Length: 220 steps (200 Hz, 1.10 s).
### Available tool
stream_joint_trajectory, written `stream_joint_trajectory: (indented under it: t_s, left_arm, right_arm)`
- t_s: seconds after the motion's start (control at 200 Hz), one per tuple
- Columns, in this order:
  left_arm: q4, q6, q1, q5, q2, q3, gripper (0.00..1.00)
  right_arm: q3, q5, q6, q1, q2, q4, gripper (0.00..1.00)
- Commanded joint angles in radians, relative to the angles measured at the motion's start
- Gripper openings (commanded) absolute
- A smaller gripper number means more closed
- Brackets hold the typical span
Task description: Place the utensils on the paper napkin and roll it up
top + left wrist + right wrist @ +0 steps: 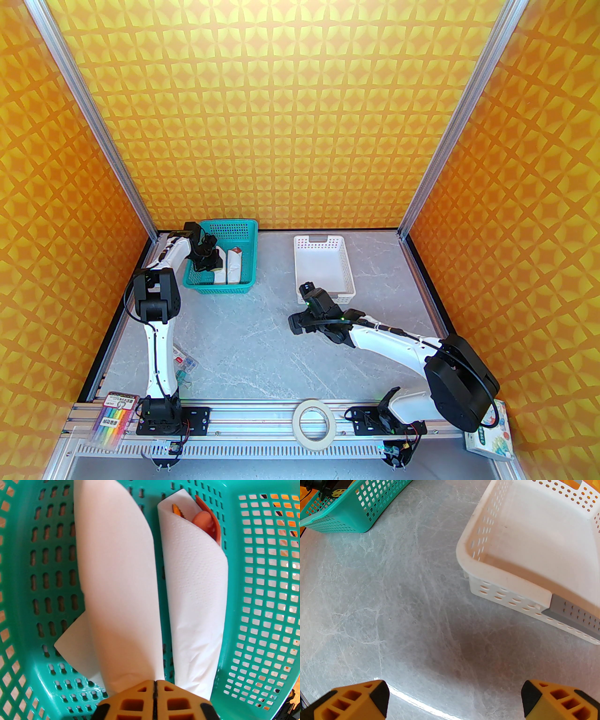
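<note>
My left gripper (154,685) is pinched shut on the near end of the rolled napkin (114,573), which lies in the teal basket (257,597) beside another roll (194,592); the right gripper (454,691) hangs wide open, empty. Rolling looks done, so next I'd release and lift straight out without snagging paper.

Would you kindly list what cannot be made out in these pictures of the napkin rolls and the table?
Any utensils inside the paper napkin: left wrist view, the rolled paper hides them, and the top edge cuts its far end.
Whether the left gripper pinches that roll: its shut tips cover the contact.
Small colourful items by the left arm: top view, too small, partly under it.
</note>
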Motion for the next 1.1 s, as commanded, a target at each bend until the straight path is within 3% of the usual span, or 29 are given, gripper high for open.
stream_joint_trajectory:
  t_s: [0.0, 0.22, 0.845, 1.095]
  left_arm:
    - [-0.018, 0.019, 0.01, -0.021, -0.026, -0.018, 0.08]
    - [-0.017, 0.02, 0.013, -0.038, -0.031, -0.026, 0.09]
    - [-0.012, 0.017, 0.014, 0.014, -0.099, -0.016, 0.23]
    - [-0.014, 0.02, 0.015, 0.042, -0.2, -0.023, 0.28]
  right_arm:
    - [0.026, -0.006, 0.004, -0.006, 0.012, 0.001, 0.99]
    - [0.027, -0.004, 0.004, -0.006, 0.012, -0.001, 0.99]
    - [0.031, -0.002, 0.006, -0.007, 0.0, -0.001, 0.99]
    - [0.021, -0.1, 0.024, -0.106, -0.079, 0.013, 0.98]
